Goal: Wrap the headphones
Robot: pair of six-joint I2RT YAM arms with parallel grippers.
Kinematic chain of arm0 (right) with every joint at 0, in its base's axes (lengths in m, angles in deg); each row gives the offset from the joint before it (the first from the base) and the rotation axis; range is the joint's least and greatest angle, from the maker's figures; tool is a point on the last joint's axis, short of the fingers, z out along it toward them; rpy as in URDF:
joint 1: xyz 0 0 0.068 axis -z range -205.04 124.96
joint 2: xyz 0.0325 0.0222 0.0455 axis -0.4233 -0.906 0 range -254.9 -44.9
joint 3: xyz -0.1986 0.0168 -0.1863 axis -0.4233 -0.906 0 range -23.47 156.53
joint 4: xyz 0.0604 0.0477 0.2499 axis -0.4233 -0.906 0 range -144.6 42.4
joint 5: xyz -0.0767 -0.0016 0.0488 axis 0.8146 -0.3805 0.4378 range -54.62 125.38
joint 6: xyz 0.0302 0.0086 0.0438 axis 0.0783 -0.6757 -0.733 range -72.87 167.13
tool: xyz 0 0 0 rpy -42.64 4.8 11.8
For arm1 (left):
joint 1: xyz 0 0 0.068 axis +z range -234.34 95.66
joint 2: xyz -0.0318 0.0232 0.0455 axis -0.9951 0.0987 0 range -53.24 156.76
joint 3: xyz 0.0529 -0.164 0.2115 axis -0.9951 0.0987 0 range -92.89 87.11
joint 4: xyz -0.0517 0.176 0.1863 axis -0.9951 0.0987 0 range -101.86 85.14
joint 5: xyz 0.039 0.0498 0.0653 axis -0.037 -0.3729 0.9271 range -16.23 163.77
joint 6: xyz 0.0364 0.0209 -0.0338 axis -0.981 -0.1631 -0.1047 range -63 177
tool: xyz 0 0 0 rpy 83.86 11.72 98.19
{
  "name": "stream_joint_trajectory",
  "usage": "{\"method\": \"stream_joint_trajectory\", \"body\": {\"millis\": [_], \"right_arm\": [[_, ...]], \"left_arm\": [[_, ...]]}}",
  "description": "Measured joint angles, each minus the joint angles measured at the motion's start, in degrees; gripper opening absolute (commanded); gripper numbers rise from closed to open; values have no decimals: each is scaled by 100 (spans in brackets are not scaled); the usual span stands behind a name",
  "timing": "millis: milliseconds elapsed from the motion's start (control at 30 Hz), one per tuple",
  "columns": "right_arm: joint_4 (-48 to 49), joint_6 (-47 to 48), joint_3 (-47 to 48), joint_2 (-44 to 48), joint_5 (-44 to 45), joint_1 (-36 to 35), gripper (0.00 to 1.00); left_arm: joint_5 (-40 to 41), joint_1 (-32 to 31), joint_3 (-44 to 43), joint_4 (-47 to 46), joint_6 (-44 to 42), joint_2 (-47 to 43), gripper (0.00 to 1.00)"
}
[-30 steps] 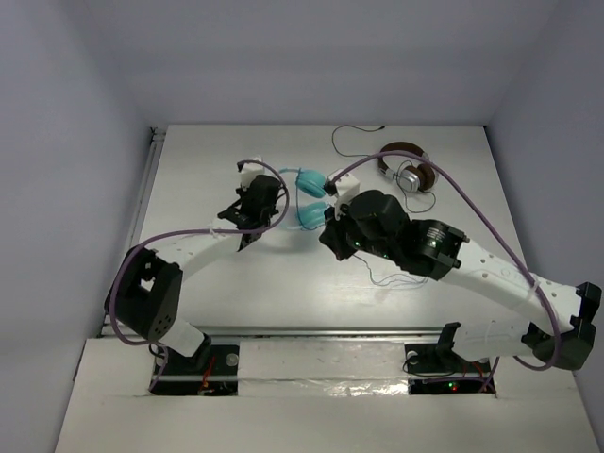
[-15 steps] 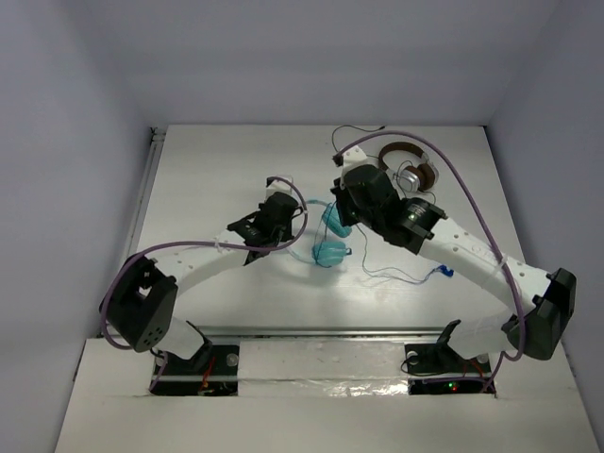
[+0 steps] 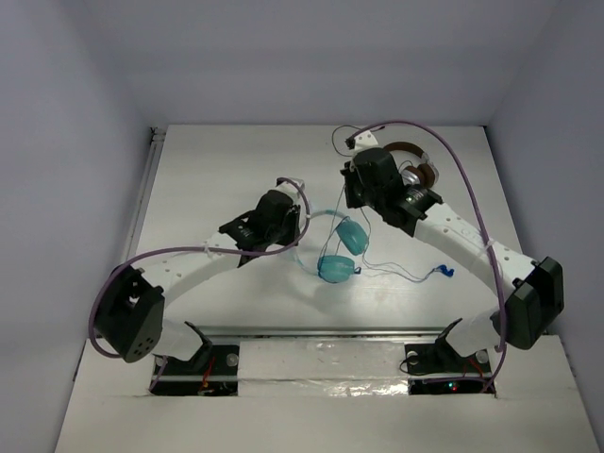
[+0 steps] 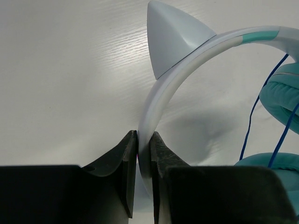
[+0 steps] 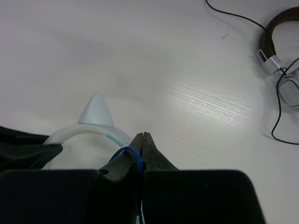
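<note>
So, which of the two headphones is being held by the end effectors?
The teal headphones: the left end effector clamps their white headband, the right end effector pinches their blue cable. The brown-and-silver headphones lie untouched.

The headphones have teal ear cups, a pale white-blue headband with a teal stripe, and a thin blue cable. The brown-and-silver headphones trail a black cord. The table is white, faintly wood-grained.

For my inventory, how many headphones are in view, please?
2: the teal headphones at mid-table, headband in the left gripper; the brown-and-silver headphones at the far right.
</note>
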Motion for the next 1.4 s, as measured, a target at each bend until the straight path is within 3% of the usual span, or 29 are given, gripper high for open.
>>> {"method": "stream_joint_trajectory", "body": {"millis": [267,733,967,1400], "right_arm": [[348,-157,-310,79,131,205,0],[1189,-710,-1161,549,61,363,6],[1751,-907,-1683,658,-605,516,7],[3740,-1379,-2798,649,-2538,535,28]], "left_arm": [[-638,136,-236,201,-227,-282,0],[-1650,1069,-966,750,-573,-675,0],[-2446,1655,-999,730,-448,-881,0],[-3272,2177,-1440,297,393,-887,0]]}}
